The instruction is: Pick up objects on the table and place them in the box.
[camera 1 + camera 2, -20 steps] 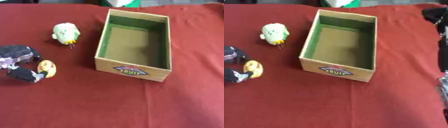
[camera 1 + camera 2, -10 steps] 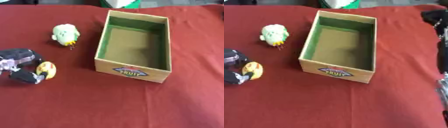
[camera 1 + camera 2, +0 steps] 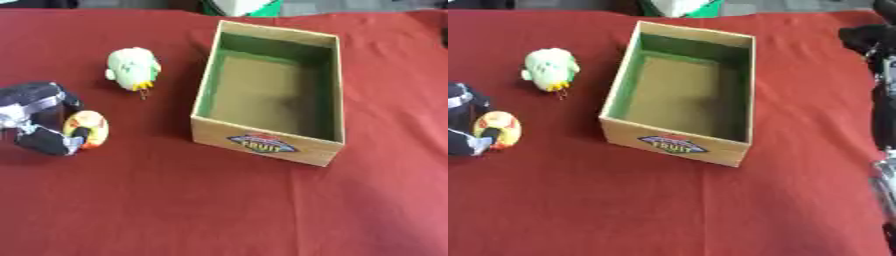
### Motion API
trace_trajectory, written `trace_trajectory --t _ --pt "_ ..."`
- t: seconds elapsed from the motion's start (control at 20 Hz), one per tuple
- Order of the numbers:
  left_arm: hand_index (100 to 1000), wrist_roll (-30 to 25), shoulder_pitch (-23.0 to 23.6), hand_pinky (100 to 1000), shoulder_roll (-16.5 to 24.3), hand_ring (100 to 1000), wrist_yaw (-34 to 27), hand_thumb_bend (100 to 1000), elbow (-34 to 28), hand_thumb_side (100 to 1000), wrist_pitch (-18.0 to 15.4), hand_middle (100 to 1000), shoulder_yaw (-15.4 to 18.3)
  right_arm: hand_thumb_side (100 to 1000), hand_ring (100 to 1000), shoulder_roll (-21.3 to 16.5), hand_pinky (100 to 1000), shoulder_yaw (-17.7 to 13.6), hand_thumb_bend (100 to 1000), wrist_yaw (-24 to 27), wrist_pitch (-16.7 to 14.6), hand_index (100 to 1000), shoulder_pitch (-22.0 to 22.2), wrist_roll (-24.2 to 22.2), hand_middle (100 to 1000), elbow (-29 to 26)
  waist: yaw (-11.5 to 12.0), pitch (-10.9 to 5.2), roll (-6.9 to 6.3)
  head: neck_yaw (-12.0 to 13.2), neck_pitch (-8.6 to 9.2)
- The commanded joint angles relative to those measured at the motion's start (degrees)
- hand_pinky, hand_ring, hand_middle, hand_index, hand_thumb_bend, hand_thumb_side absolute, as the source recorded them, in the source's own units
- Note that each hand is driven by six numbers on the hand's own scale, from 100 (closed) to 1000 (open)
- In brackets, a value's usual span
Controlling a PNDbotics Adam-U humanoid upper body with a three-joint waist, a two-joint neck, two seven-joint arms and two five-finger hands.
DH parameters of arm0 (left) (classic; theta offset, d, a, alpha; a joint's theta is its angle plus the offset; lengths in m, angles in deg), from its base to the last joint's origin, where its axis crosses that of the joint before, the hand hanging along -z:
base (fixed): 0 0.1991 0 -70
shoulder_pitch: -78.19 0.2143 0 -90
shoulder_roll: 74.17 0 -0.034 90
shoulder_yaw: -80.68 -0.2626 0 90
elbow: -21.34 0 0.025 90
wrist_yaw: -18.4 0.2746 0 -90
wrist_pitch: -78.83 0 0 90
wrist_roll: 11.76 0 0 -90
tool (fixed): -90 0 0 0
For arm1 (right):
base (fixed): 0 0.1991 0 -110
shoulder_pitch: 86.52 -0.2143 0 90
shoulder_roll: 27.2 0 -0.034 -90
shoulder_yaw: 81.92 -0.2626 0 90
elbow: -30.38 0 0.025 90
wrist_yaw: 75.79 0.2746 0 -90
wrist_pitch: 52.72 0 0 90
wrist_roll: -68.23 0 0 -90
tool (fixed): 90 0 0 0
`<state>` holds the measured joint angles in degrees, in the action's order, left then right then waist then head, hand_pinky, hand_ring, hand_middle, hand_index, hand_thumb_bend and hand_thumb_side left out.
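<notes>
Red cloth [image 3: 175, 210] – left hand [image 3: 35, 117] grasping orange toy [image 3: 87, 129]; green plush [image 3: 133, 68] beside box [image 3: 267, 145]

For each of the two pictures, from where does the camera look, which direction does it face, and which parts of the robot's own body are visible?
Left eye view: sits in the robot's head, looks down at the red tablecloth; shows the left hand curled round the orange toy.
Right eye view: same head, set slightly to the right, also looking down; shows the left hand at the left edge and the right arm along the right edge.
Both share the open box, the pale green plush toy and the orange toy.
</notes>
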<state>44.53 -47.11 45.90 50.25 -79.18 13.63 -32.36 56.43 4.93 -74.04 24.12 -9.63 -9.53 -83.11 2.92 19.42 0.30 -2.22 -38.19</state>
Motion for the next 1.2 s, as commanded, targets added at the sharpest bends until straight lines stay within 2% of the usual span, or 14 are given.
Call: trace_trajectory --t 0.05,0.35,0.7,1.0,1.2 --pt "549 2.84 -0.4 316 2.28 422 -0.2 100 -2.38 232 1.79 454 1.01 890 780 -0.67 823 -0.31 100 -0.32 0.12 916 -0.37 -0.1 620 -1.11 0.1 -1.23 -0.15 -0.16 0.67" --pt "501 8.17 -0.22 251 2.68 369 -0.72 100 -3.13 303 2.05 409 0.93 894 780 -0.59 825 -0.32 100 -0.28 0.29 917 -0.29 -0.23 620 -1.11 0.17 -1.29 -0.3 -0.26 0.58" --pt "485 13.66 -3.41 228 2.78 346 0.26 100 -7.17 338 -0.37 396 2.09 895 781 -0.95 824 -0.35 100 -0.3 0.38 917 -0.21 -0.12 621 -1.11 -0.14 -1.78 -0.71 -0.91 -0.11" --pt "479 12.71 -11.04 242 -0.11 336 2.53 100 -9.82 345 -2.79 392 3.12 895 781 -1.64 823 -0.19 100 0.29 0.43 916 -0.36 -0.25 623 -1.11 -0.84 -2.93 -1.48 -0.87 -0.98" --pt "475 11.28 -16.79 237 -4.79 324 4.42 100 -8.53 352 -4.37 388 2.94 896 781 -2.17 822 -0.04 100 1.14 0.21 915 -0.83 -0.45 625 -1.11 -1.59 -3.72 -1.86 -0.33 -1.06"
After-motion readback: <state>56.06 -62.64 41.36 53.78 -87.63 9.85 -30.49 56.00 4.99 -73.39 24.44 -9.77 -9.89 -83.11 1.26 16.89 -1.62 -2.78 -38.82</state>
